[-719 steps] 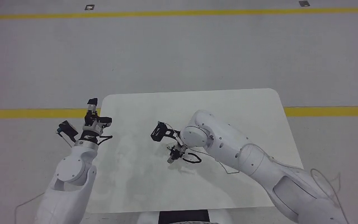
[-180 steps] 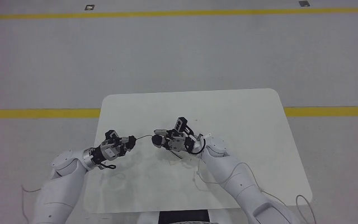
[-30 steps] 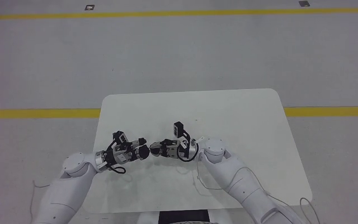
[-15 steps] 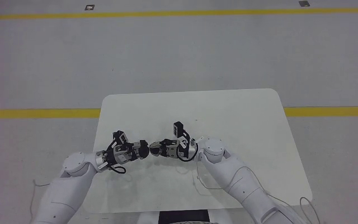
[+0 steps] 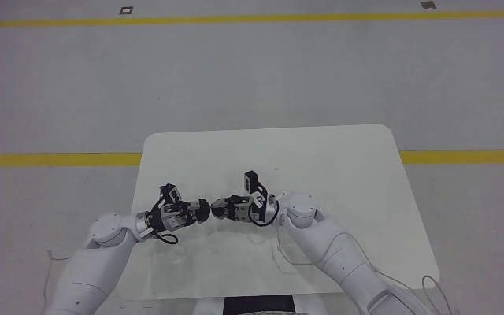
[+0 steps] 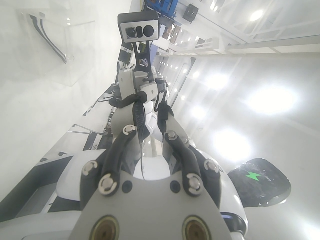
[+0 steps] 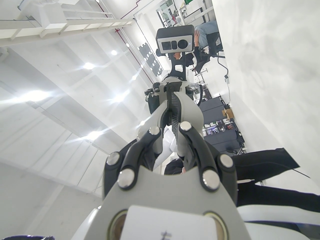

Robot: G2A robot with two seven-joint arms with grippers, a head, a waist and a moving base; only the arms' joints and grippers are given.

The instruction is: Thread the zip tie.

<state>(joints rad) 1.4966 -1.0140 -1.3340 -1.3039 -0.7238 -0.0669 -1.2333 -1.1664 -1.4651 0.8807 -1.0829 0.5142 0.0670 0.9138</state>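
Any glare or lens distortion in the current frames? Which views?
Left wrist view: ceiling lights bloom into large white patches beside the left claw, with wide-angle warp toward the edges. Right wrist view: starburst flare off the lights beside the right claw, same warp. Top view: even light on the table, no glare.

Top view: bright, even overhead light, no glare on the white surface (image 5: 339,157). Wrist views: ceiling lamps (image 6: 270,98) bloom at 3 o'clock (left), streak at 9 o'clock (right). Fisheye bowing at edges. Glints on left gripper (image 6: 150,112) bolts.
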